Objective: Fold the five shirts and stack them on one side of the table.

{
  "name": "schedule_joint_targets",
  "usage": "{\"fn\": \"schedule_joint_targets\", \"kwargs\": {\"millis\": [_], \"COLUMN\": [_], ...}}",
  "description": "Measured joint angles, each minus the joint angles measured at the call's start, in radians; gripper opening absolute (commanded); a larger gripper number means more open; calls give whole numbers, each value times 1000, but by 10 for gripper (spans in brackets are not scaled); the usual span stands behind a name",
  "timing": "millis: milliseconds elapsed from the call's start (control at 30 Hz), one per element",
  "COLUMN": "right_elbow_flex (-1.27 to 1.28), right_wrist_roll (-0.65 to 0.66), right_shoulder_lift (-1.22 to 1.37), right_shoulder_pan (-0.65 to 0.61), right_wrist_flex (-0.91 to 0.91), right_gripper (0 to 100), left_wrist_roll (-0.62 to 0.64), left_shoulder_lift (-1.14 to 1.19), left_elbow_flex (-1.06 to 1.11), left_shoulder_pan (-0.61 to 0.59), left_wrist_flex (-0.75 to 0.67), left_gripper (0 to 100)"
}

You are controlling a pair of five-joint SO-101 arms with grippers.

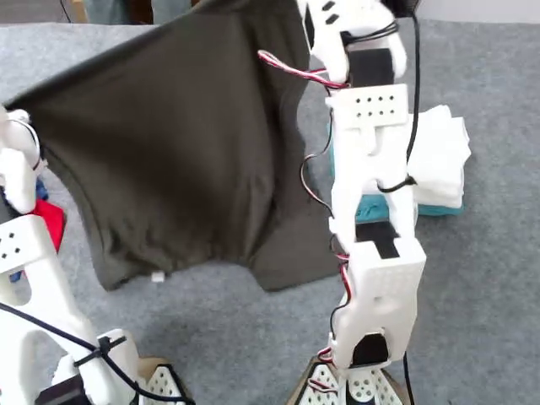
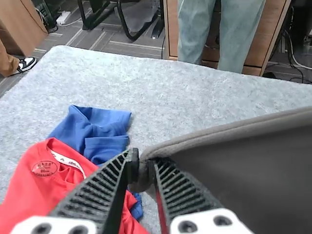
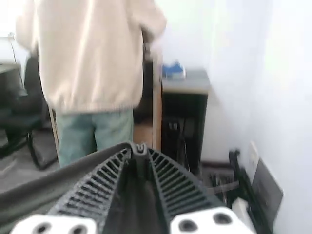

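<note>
L fingers, R fingers grip shirt.

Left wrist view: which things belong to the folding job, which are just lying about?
Job: dark shirt, clamped in the left gripper; red shirt; blue shirt.
Lying about: chair legs and power strip, on the floor beyond the table.

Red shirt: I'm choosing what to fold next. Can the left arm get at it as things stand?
Probably not yet. The red shirt lies close by in the open, but the left claw is shut on the edge of the dark shirt.
</note>
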Motion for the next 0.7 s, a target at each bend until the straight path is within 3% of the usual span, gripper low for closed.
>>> {"fn": "schedule_joint_targets", "kwargs": {"millis": [200,400,533,700], "right_elbow_flex": [-164,-236,-368,-559], "right_wrist_roll": [-6,-8,-8,-8], "right_shoulder_lift": [-2,0,-46,-155], "right_shoulder_pan": [0,0,0,2], "right_wrist_flex": [121,229,382,609], "right_gripper": [14,14,14,14], "left_wrist_roll": [0,0,0,-37], "left_shoulder_lift": [-25,-157,-293,-420], "left_elbow_flex": [-175,-210,-212,-301], "left_shoulder_pan": [0,-5,-52,-81], "left_wrist_flex": [183,233,245,405], "left_gripper": [29,29,29,29]}}
